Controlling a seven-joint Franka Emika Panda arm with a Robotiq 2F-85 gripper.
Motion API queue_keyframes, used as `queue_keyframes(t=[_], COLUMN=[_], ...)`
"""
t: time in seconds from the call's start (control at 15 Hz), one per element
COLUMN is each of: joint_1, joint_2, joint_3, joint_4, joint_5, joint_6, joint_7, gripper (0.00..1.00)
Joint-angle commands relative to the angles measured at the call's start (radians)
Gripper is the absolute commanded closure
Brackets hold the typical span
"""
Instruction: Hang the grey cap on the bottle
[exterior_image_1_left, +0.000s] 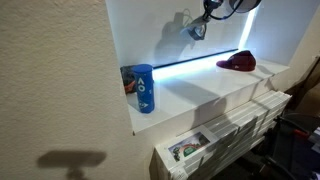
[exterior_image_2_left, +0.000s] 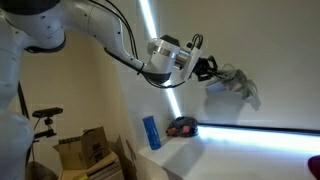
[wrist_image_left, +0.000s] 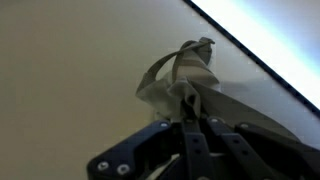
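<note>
My gripper (exterior_image_2_left: 213, 70) is shut on the grey cap (exterior_image_2_left: 234, 81) and holds it high in the air near the white wall. In the wrist view the crumpled cap (wrist_image_left: 180, 75) hangs from my closed fingers (wrist_image_left: 190, 108). In an exterior view the cap (exterior_image_1_left: 193, 30) hangs well above the white shelf (exterior_image_1_left: 200, 92). The blue bottle (exterior_image_1_left: 144, 89) stands upright at the shelf's end, far below and to the side of the cap. It also shows in an exterior view (exterior_image_2_left: 151, 132).
A dark red cap (exterior_image_1_left: 238, 62) lies on the shelf far from the bottle, also seen in an exterior view (exterior_image_2_left: 183, 126). A small dark grey object with red patches (exterior_image_1_left: 128, 79) sits behind the bottle. A white radiator stands below the shelf. Cardboard boxes (exterior_image_2_left: 85, 150) sit on the floor.
</note>
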Motion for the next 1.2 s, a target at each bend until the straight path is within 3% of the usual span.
queue_keyframes(t=[0.0,0.2,0.33,0.53,0.67,0.73,0.8,1.13], joint_1=[0.275,0.523,0.648,0.779,0.82,0.666,0.637,0.29], joint_2=[0.012,-0.057,-0.174,-0.338,-0.439,-0.489,-0.527,-0.615], joint_3=[-0.185,-0.275,-0.267,-0.245,-0.217,-0.039,0.005,0.35], joint_4=[0.058,0.021,-0.056,-0.149,-0.201,-0.226,-0.259,-0.426], joint_5=[-0.284,-0.548,-0.675,-0.646,-0.629,-0.62,-0.598,-0.325], joint_6=[-0.14,-0.332,-0.457,-0.49,-0.502,-0.501,-0.483,-0.339], joint_7=[0.233,0.374,0.392,0.298,0.26,0.232,0.203,-0.092], gripper=[0.99,0.99,0.99,0.99,0.99,0.99,0.99,0.99])
